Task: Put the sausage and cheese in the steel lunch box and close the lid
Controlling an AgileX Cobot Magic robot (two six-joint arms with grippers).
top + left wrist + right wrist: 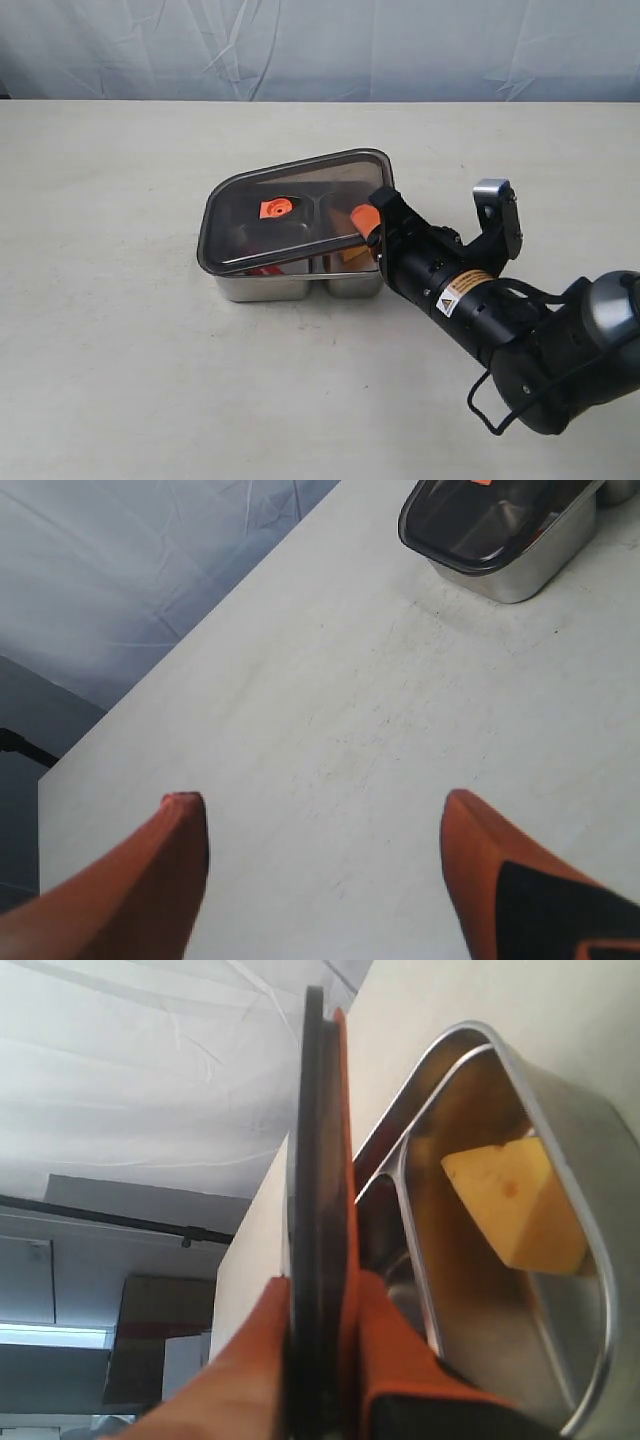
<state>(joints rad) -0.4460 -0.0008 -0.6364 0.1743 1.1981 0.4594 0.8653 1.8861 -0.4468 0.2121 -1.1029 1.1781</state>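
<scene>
One step is left, by my judgement: closing. The lid [300, 200] is over the steel lunch box [265, 290] but not seated. It is tilted, with its left end low at the box's near-left corner and its right end raised. Whether the low end touches the rim cannot be told.

Right gripper [372, 222]: its orange fingers [400, 1350] are closed narrow on the lid's right edge, one on each face.
Left gripper [325, 815]: its fingers stand wide apart and hold nothing, above bare table [120, 350] and well apart from the box.

Contents: the cheese [515, 1205] lies in the right compartment. A sliver of red under the lid's near edge, in the left compartment, is most likely the sausage [262, 270]; little of it shows.

Next move, as judged: lower the raised end until the lid lies flat, square its rounded corners to the box's, then release and press down. The lid overhangs at the left, so it probably needs shifting toward the gripper first.

Materials:
- The box is polished steel, mirror-bright, with rounded corners and a centre divider.
- The lid is thin, rigid, smoky and translucent, with a dark seal round the rim and an orange valve [275, 208] at centre.
- The cheese is a matte yellow wedge with shallow pits.
- The table is pale, dull and scuffed.
</scene>
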